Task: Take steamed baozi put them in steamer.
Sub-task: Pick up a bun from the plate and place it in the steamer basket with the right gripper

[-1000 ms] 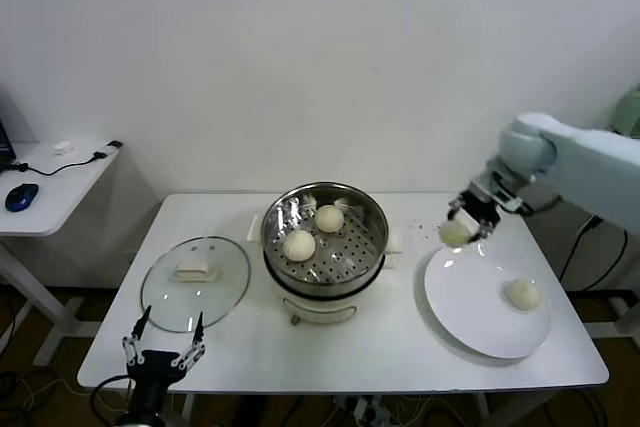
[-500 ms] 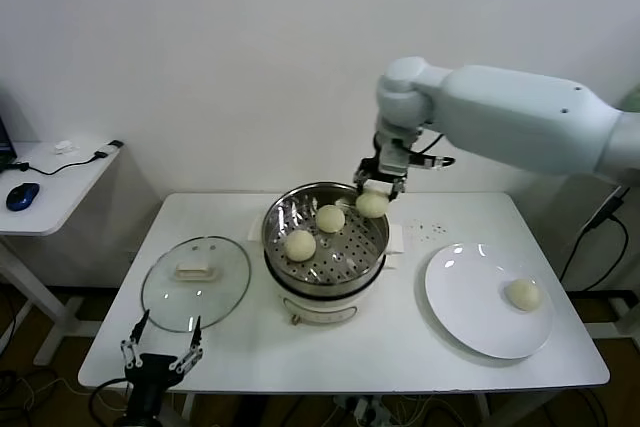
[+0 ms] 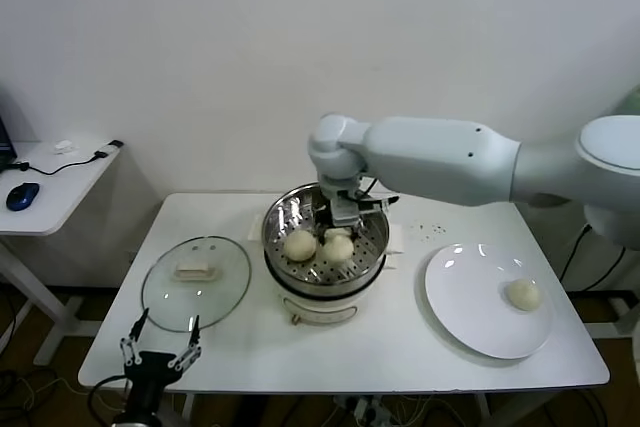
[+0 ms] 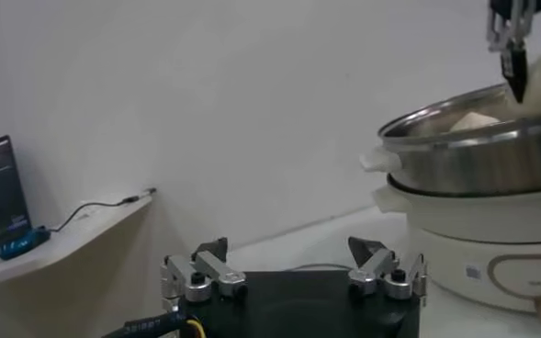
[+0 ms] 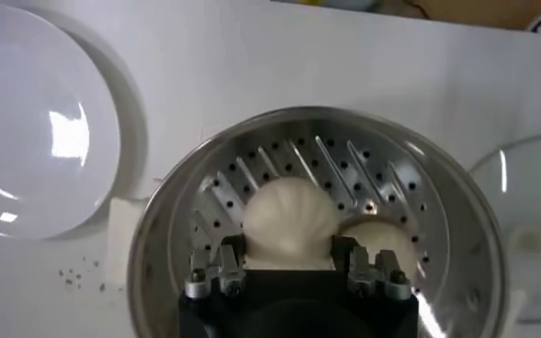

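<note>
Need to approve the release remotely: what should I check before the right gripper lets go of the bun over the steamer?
1. Right gripper shut on held baozi: ok.
2. Held baozi inside the steamer rim, above its perforated floor: ok.
3. Gap to neighbouring baozi: close beside; touching or not, cannot tell.
4. Glass lid off, lying on the table to the steamer's left: ok.
5. Left gripper open, parked low at the table's front, away from the steamer: ok.
6. Last baozi on plate: ok.
</note>
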